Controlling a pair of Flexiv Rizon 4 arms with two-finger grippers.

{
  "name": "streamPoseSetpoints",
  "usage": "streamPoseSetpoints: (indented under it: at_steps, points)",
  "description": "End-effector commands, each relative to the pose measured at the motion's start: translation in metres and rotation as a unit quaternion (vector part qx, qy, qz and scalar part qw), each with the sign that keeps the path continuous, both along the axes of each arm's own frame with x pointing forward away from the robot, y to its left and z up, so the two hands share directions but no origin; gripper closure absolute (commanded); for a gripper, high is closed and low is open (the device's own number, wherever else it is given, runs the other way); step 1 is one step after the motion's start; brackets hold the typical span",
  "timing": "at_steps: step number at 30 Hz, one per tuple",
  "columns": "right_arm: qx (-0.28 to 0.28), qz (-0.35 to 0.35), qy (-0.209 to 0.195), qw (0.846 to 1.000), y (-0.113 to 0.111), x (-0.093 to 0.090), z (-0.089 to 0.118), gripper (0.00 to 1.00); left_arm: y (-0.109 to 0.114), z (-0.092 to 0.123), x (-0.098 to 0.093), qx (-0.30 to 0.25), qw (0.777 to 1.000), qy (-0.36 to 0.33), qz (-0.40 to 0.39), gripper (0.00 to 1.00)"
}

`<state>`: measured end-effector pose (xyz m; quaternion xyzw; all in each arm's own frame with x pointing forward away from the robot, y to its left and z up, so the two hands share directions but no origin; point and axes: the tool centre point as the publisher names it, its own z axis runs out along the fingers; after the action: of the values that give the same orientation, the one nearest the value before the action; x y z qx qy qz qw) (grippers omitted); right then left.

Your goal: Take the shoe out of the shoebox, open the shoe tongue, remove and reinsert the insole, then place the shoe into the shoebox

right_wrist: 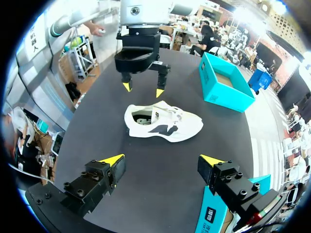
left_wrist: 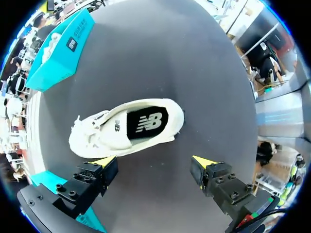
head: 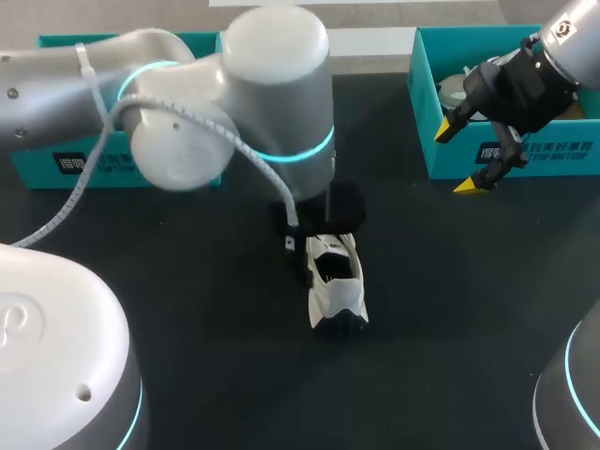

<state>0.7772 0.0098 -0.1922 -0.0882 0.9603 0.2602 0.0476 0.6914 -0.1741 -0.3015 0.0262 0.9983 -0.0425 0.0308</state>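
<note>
A white shoe (head: 336, 286) lies on the black table, toe toward the back edge. Its black insole (left_wrist: 146, 122) shows inside the heel opening, and the shoe (left_wrist: 112, 138) sits just ahead of my left gripper (left_wrist: 154, 162), which is open and empty. In the head view my left arm hides that gripper. The right wrist view shows the left gripper (right_wrist: 142, 88) hanging open over the far side of the shoe (right_wrist: 163, 124). My right gripper (head: 457, 157) is open and empty at the front wall of the right teal shoebox (head: 525, 159); the right gripper (right_wrist: 162, 160) stands well back from the shoe.
A second teal shoebox (head: 56, 159) stands at the back left, also seen as the teal box (right_wrist: 226, 90) beyond the shoe. The right box's edge (right_wrist: 214, 208) is close under my right gripper. My left arm's bulky joints (head: 272, 84) reach over the table's middle.
</note>
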Motion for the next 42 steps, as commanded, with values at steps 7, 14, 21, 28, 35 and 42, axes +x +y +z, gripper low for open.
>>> streamPoseSetpoints:
  at_steps: [7,14,21,28,35,42]
  points:
    - [-0.001,0.000,0.000,1.000,0.001,0.000,-0.001,0.00,-0.043,-0.020,-0.026,-0.035,0.999,-0.023,0.026,0.00]
    - [-0.001,0.000,0.000,1.000,0.001,0.000,-0.001,0.00,-0.061,-0.043,-0.030,-0.025,0.999,-0.012,0.041,0.14]
    - [-0.001,0.000,0.000,1.000,0.001,0.000,-0.001,0.00,-0.068,-0.064,-0.030,-0.012,0.999,-0.001,0.048,0.42]
    - [-0.001,0.000,0.000,1.000,0.001,0.000,-0.001,0.00,-0.058,-0.077,-0.028,-0.003,0.998,-0.011,0.068,0.49]
    - [-0.001,0.000,0.000,1.000,0.001,0.000,-0.001,0.00,-0.053,-0.082,-0.031,-0.002,0.997,-0.005,0.080,0.42]
    - [-0.001,0.000,0.000,1.000,0.001,0.000,-0.001,0.00,-0.052,-0.073,-0.036,-0.013,0.996,0.003,0.084,0.34]
